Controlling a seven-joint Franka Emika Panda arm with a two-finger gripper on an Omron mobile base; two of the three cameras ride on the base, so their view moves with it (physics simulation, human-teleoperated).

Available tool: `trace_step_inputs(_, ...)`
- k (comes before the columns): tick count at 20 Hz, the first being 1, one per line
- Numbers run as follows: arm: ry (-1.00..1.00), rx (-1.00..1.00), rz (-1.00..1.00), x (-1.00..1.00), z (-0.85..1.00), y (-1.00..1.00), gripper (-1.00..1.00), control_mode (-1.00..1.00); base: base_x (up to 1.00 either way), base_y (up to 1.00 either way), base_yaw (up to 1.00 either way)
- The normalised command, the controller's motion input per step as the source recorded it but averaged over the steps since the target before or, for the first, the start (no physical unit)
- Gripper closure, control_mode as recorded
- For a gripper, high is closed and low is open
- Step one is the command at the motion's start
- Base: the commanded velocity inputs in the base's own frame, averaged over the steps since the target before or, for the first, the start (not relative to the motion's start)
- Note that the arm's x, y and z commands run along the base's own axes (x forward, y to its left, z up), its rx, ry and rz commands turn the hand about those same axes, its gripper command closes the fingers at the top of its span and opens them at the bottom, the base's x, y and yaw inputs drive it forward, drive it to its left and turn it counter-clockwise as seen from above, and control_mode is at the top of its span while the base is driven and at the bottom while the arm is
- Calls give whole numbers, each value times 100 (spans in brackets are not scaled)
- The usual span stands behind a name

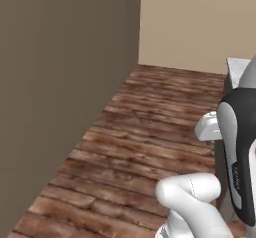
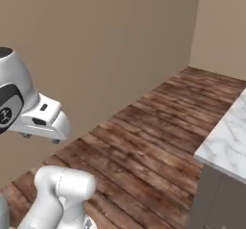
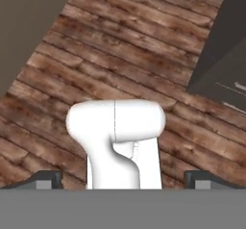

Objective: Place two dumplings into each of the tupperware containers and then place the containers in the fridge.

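The dumplings, the tupperware containers and the fridge are all out of view. In the hand view my gripper looks down at the wooden floor, and its two dark fingertips stand far apart at the bottom corners with nothing between them, so it is open and empty. The arm is folded close above the base, with the white hand held high over the floor.
A plain brown wall runs along the left and meets a beige wall at the far corner. Wooden floor lies in between. A marble counter corner over dark cabinets stands at the right.
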Motion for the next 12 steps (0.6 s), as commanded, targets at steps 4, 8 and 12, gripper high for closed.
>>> trace_step_inputs(4,0,0,0,0,0,0,-100,100,100,99,-54)
trace_step_inputs(8,0,0,0,0,0,0,-100,100,100,95,-48)
trace_step_inputs(12,0,0,0,0,0,0,-100,100,100,29,-29)
